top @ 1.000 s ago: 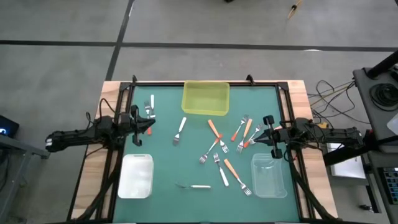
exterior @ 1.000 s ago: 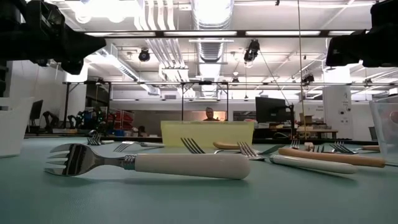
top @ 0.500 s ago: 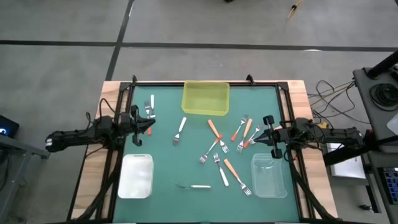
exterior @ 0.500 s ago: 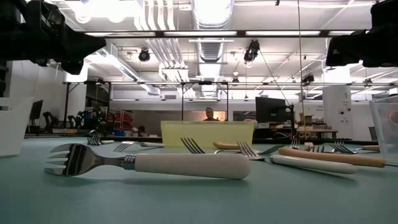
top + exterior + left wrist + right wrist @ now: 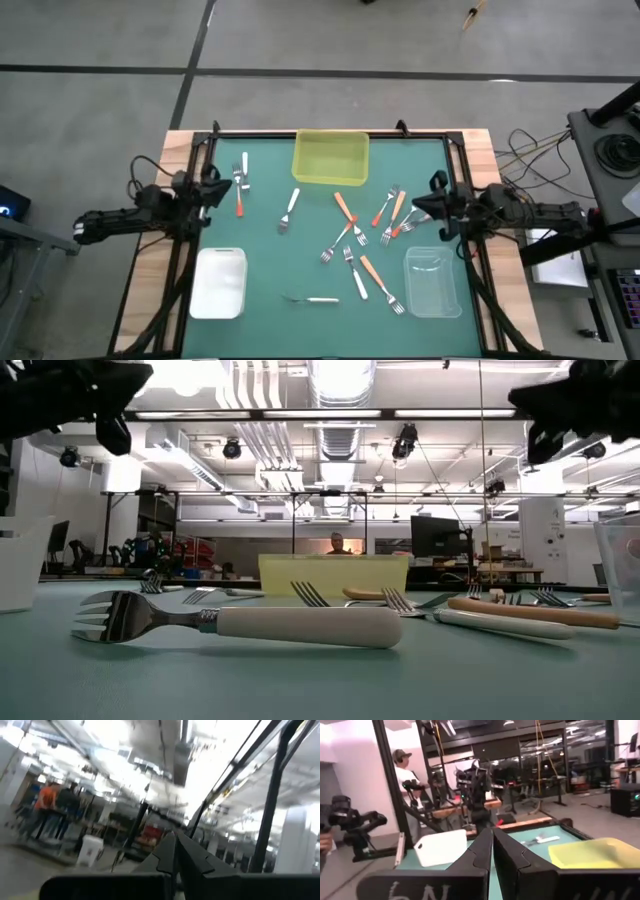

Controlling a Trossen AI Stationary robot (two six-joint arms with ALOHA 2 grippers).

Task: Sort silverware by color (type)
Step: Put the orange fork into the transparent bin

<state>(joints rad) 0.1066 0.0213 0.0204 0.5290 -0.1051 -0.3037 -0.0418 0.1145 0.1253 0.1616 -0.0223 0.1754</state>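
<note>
Closed left gripper (image 5: 208,188) and closed right gripper (image 5: 428,203) level at green surface (image 5: 270,260) edges, metal-tined plastic-handled forks (image 5: 352,240) between them, wrist and low views alone showing room people (image 5: 405,775).

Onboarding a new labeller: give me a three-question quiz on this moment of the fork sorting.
1. True or false: the yellow bin holds forks.
2. Which container is nearest the right gripper? A white bin, B clear bin, C yellow bin.
3. What colour is the handle of the fork lying alone between the white bin and the clear bin?

Key: 1 false, it looks empty. 2 B. 3 white.
</note>
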